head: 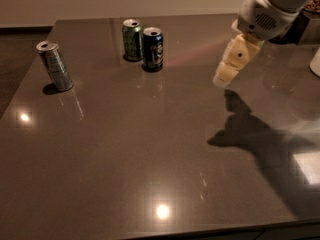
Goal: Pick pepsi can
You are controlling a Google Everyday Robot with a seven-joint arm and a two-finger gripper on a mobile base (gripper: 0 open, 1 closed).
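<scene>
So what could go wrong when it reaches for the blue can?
The pepsi can stands close beside the green can, so the gripper, hovering above the table to their right, might knock the green one or grab it instead. Both cans are upright on a glossy surface, so a sideways nudge could tip or slide them.
</scene>
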